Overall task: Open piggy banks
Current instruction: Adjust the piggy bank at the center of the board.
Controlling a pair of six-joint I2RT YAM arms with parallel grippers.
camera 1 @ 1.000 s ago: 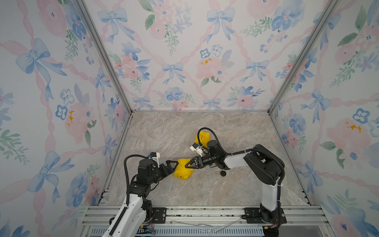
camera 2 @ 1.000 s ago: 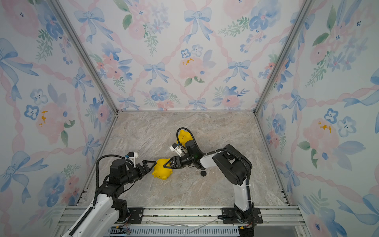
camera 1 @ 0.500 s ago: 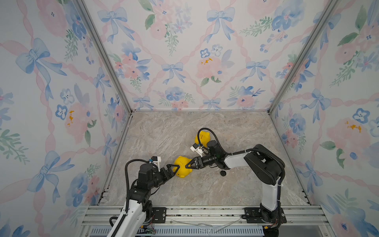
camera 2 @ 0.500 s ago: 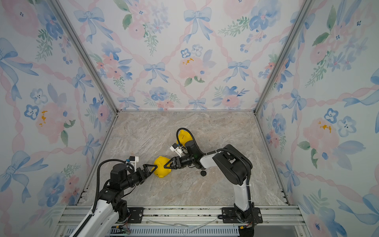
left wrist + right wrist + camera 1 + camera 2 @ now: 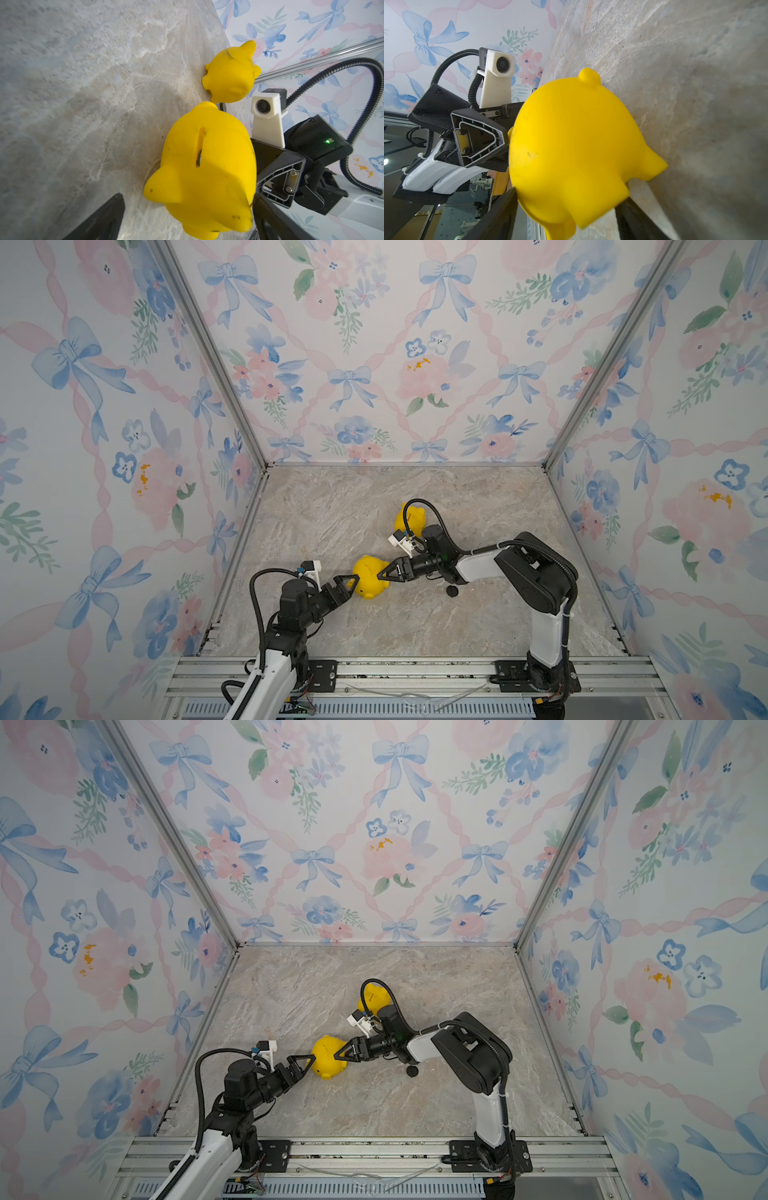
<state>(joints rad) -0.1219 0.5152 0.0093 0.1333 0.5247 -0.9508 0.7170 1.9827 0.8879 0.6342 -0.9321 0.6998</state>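
Right claw (image 5: 384,576) grips a yellow piggy bank (image 5: 368,580) mid-floor, toward six o'clock.
Left claw (image 5: 350,584), spread wide, has just backed off its nine o'clock side, probably regripping; belly hidden. Second piggy bank (image 5: 411,519) at one o'clock, loose black plug (image 5: 452,591) at three.

Twin overhead views; opposed wrist close-ups of one piggy bank (image 5: 207,176)

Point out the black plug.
In both top views the black plug lies on the floor beside the right arm, right of the nearer piggy bank.
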